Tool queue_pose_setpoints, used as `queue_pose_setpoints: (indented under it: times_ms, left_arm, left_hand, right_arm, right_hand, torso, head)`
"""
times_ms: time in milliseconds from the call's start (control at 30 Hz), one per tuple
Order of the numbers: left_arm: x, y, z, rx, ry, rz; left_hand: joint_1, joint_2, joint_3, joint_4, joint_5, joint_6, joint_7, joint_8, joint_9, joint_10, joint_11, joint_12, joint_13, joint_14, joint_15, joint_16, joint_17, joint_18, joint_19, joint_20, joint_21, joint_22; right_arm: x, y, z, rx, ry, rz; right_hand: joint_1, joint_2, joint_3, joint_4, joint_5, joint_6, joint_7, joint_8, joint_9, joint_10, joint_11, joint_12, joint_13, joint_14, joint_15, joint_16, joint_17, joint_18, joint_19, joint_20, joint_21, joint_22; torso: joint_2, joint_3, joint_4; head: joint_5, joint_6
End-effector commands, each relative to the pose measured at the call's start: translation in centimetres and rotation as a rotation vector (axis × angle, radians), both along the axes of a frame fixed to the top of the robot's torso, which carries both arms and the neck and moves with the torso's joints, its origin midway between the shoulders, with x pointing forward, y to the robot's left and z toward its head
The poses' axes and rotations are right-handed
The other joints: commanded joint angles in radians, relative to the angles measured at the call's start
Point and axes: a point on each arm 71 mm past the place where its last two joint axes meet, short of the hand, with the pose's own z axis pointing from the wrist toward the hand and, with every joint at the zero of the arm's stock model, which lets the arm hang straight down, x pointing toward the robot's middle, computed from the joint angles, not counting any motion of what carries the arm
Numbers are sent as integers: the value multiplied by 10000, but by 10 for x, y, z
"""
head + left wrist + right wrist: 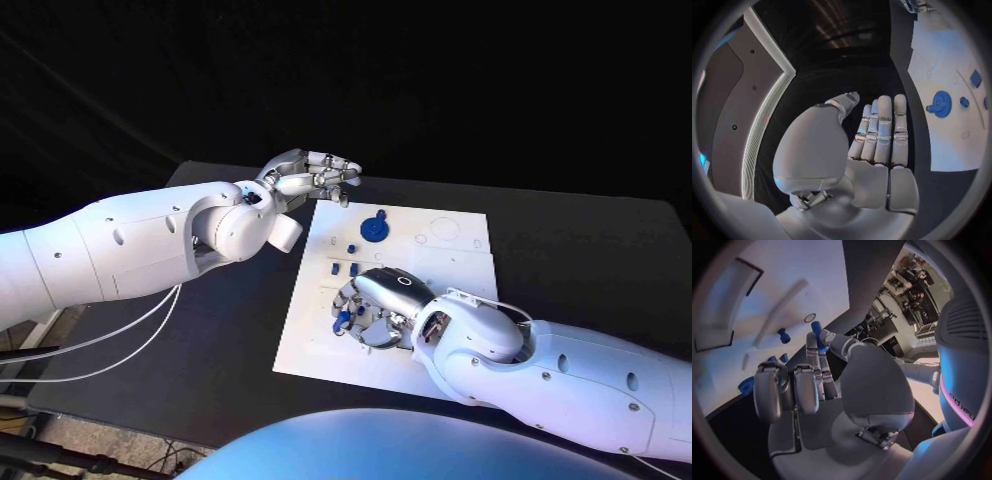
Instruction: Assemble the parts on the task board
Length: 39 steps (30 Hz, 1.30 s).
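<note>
Your right hand (378,305) is low over the near left part of the white task board (447,262), and its fingers (817,360) pinch a small blue part (817,333). Your left hand (310,175) is up past the board's far left corner, holding nothing, fingers (882,131) straight and pressed together. A blue gear (374,228) lies on the board's far side. The board sits in the middle of the black bench (591,260).

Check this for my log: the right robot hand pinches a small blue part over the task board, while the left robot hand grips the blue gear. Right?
Not quite. The left robot hand holds nothing; the left wrist view shows the blue gear lying on the task board. The right robot hand does pinch a blue part.
</note>
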Motion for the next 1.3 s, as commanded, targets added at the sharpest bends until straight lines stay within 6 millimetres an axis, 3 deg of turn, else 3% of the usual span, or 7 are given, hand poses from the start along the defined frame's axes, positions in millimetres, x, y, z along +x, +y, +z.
queue_pose_setpoints:
  times_ms: [33, 733, 967, 1067, 1300]
  left_arm:
    - [-1, -3, 1, -101, -31, -207]
    - [-1, -2, 1, -86, -24, -185]
    - [-1, -2, 1, -83, -20, -183]
    - [-1, -1, 1, -80, -16, -181]
    - [-1, -1, 1, -83, -12, -192]
  left_hand:
    - [-17, -101, 52, -1, 26, -83, -12, 48, 10, -84, 7, 39, -15, 15, 6, -38, -15, 106, 58, -7, -33, -12]
    - [-32, -106, 61, 1, 27, -90, -10, 56, 11, -87, 9, 44, -17, 15, 8, -38, -19, 105, 59, -6, -34, -14]
    - [-32, -106, 61, 1, 27, -90, -10, 56, 11, -87, 9, 44, -17, 15, 8, -38, -19, 105, 59, -6, -34, -14]
    - [-32, -106, 61, 1, 27, -90, -10, 56, 11, -87, 9, 44, -17, 15, 8, -38, -19, 105, 59, -6, -34, -14]
    - [-32, -106, 61, 1, 27, -90, -10, 56, 11, -87, 9, 44, -17, 15, 8, -38, -19, 105, 59, -6, -34, -14]
  right_arm:
    - [-1, 1, -3, -310, -79, 275]
    - [0, 2, -10, -1183, -353, 396]
    - [-4, 8, -9, -1110, -446, 595]
    - [-6, 10, -9, -1071, -448, 671]
    - [-5, 9, -9, -1088, -457, 578]
  right_hand:
    - [-92, -26, 22, -39, 58, 31, 22, 364, 603, -61, -15, -57, 15, 435, -65, 1, -8, -116, 414, -82, -69, 2181]
    - [-166, -126, -25, -75, 49, -24, 34, 362, 642, -84, 3, -101, 38, 429, -50, -13, -35, -113, 405, -72, -84, 2176]
    - [-384, -348, -156, -75, 343, -166, 79, 282, 653, -155, 51, -201, 79, 427, -8, -17, -43, -108, 390, -40, -110, 2168]
    - [-655, -582, -321, 4, 457, -381, 153, 132, 607, -242, 114, -278, 111, 420, 46, -28, -71, -105, 379, 0, -130, 2162]
    - [-819, -787, -503, 54, 669, -1004, 247, -279, 448, -251, 154, -278, 196, 413, 84, -33, -95, -101, 373, 52, -138, 2158]
  torso:
    - [-1, -1, 1]
    - [-4, -2, 0]
    - [-1, -7, 6]
    - [1, -7, 7]
    - [-5, -10, 4]
  head:
    - [11, 1]
    - [-1, 1]
    - [-11, 1]
    - [-28, 1]
    - [-40, 1]
